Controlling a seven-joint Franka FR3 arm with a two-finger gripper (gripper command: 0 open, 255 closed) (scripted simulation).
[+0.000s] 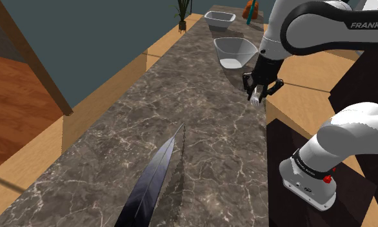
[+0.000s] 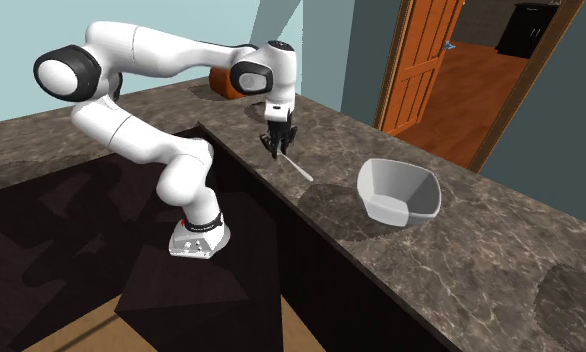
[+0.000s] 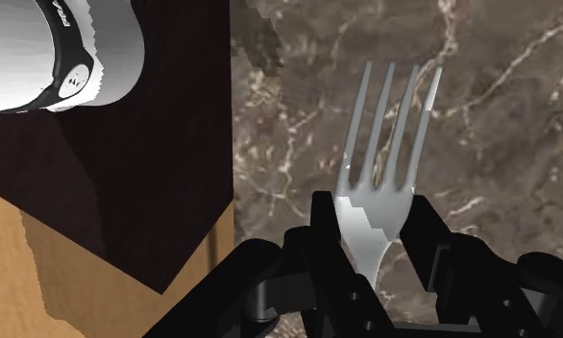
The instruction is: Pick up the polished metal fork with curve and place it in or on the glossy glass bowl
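My hand (image 3: pixel 376 252) is shut on the fork (image 3: pixel 385 144). My 2 black fingers (image 3: pixel 323 226) press on it from both sides, just below its 4 prongs, and the prongs poke out past my fingertips. In the shoulder view the fork and my hand are at the upper right, by the edge of the stone counter (image 1: pixel 200 148). I think the fork is a little off the counter, but that is hard to see from here.

Here is what could go wrong. The fork is thin and shiny and I hold only a small bit of it, so it could turn or slip out if I move fast. Its long end could knock the rim of the bowl if I come in too low, and the bowl might slide. The counter edge is right beside me, so a dropped fork could fall off. The 2 bowls also look much the same, so I could go to the wrong 1.

Now I count. 1 fork. 2 bowls: the near bowl (image 1: pixel 236 53) just above my hand in the shoulder view, and the far bowl (image 1: pixel 220 18) near the top edge. 1 long dark thing (image 1: pixel 152 180) with a jagged edge at the bottom middle. 1 plant (image 1: pixel 181 14) and 1 orange thing (image 1: pixel 249 9) at the top.
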